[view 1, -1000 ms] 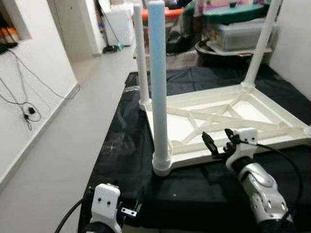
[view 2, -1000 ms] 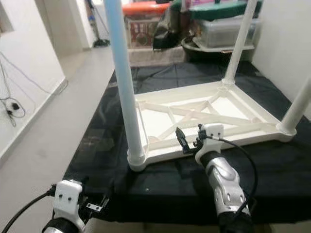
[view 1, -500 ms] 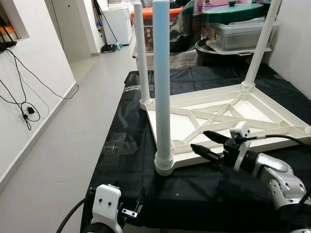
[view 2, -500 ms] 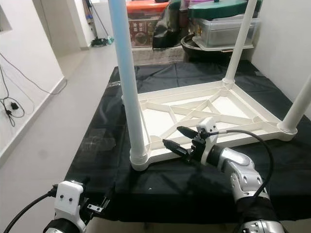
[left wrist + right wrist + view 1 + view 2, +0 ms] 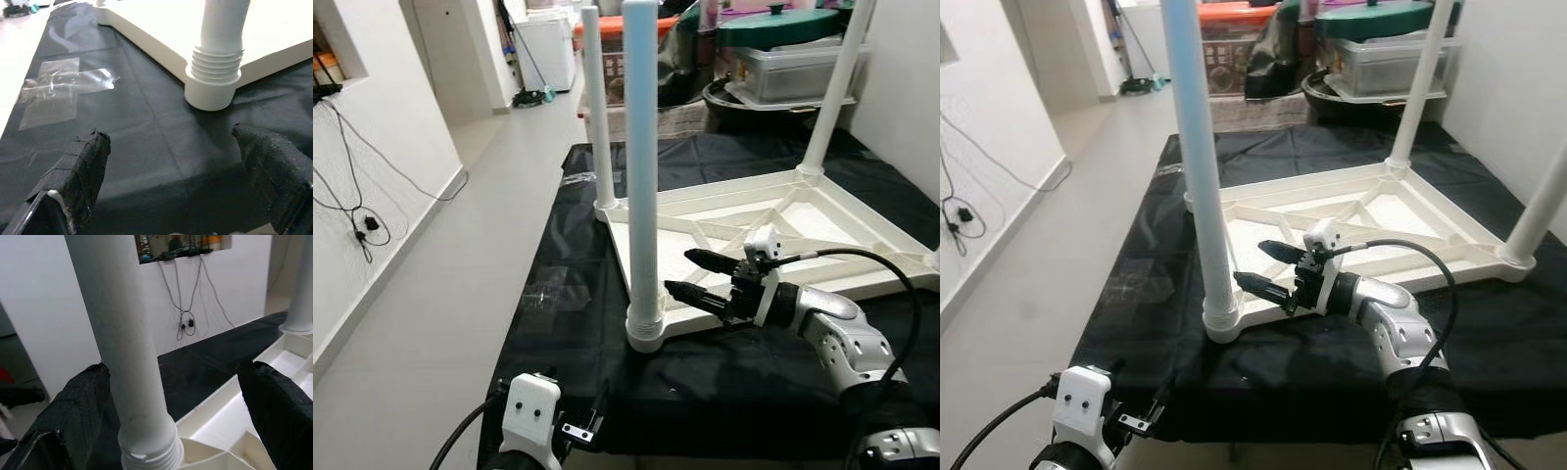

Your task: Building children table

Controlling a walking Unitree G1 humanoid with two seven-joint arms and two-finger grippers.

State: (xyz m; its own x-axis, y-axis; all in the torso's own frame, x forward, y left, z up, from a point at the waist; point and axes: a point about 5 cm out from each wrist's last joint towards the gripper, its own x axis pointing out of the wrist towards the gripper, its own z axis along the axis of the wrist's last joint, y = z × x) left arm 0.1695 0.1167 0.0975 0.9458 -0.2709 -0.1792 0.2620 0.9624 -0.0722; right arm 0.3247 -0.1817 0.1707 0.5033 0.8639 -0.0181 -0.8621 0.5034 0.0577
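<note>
While the white plastic children's table (image 5: 773, 230) lay upside down on the black cloth sheet (image 5: 578, 284) spread over a table top, the right pincer (image 5: 693, 276) was held open beside the near pale-blue-tinted white plastic leg (image 5: 641, 166), its two black fingers (image 5: 73, 416) parted and pointing toward the leg, low down just above the threaded collar (image 5: 217, 61), without yet touching it. The step in hand was judged to be the gripping or tightening of this leg in its corner socket; it would be done well if the pincer were brought squarely round the tube near its base, closed evenly, and the leg kept upright so that the thread was not crossed. The left pincer (image 5: 176, 166) was held low and open near the front edge of the sheet, short of the same corner. Three further white legs were seen standing at the other corners, one (image 5: 595, 108) behind the near leg. The ribbed underside of the table lay close under the right arm and could be struck. A patch of clear tape (image 5: 63, 90) lay on the sheet, wall cables (image 5: 357, 186) hung to the left, and storage boxes with a green lid (image 5: 783, 29) were crowded beyond.
</note>
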